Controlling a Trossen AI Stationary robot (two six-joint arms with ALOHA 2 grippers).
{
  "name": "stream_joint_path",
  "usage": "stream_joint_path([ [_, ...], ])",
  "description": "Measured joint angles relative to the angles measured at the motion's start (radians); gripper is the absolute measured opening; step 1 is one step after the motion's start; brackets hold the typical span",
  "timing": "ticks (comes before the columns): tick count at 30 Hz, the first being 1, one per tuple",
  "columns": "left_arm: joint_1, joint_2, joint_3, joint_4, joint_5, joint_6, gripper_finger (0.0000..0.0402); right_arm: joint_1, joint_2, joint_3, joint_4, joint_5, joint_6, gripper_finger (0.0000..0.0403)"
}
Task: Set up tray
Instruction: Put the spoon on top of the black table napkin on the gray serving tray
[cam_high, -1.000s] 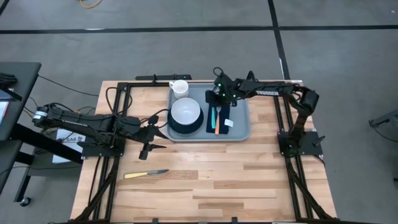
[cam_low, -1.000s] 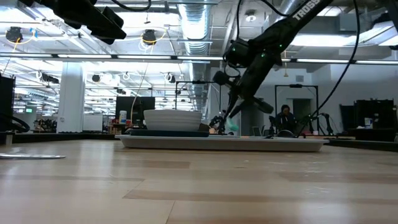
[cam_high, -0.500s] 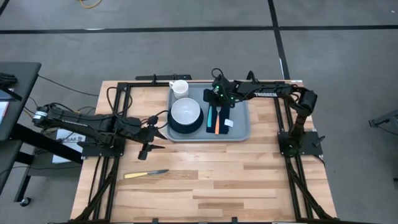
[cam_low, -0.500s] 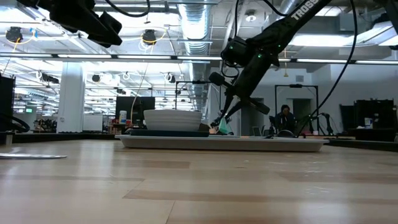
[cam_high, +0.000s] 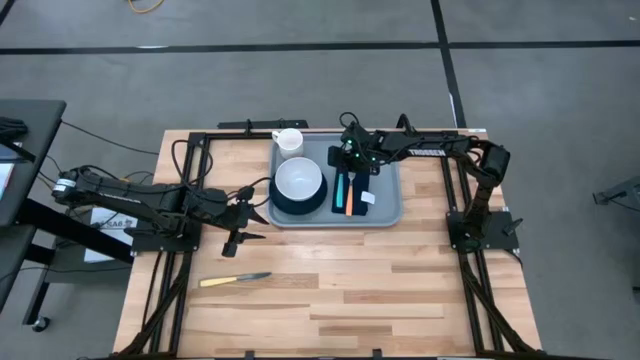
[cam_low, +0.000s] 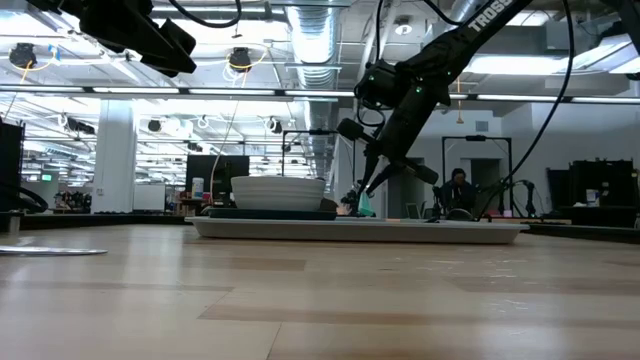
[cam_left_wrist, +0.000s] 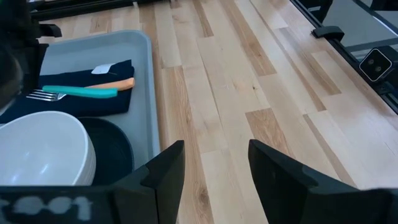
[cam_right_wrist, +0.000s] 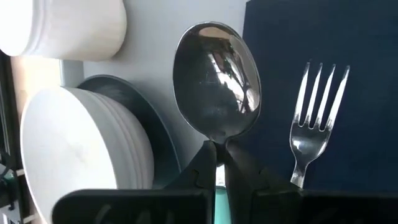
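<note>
- right gripper is above the far part of the large light blue-grey rectangular plastic tray; the tray lies directly beneath it, on the pale wooden table.
- its fingers are clamped together on the neck of a shiny metal spoon with a teal handle; the bowl of the spoon points forward, past the fingertips.
- in the low view the spoon's teal handle hangs tilted, just over the tray surface; contact with the tray cannot be judged.
- just beside the held spoon, a metal fork with an orange handle lies on a dark navy folded cloth napkin.
- on the spoon's other side, a white round ceramic bowl sits on a dark round plate, inside the tray.
- a white ceramic cup stands at the tray's far corner, near the right gripper, just past the bowl.
- left gripper hovers over bare wood, well apart from the right one, near the tray's short edge by the plate; its fingers stand spread apart with nothing between them.
- a knife with a yellow handle lies on the table, outside the tray, nearer the left gripper than the right.
</note>
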Motion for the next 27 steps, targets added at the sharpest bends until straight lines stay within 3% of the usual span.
stream_joint_path([
  [14, 0.0, 0.0, 0.0, -0.017, 0.0, 0.0, 0.0167, -0.024, 0.116, 0.009, 0.029, -0.033, -0.022, 0.001],
  [27, 0.0, 0.0, -0.006, -0.014, 0.0, 0.0, 0.0167, -0.02, 0.116, 0.01, 0.024, -0.053, -0.02, 0.0034],
])
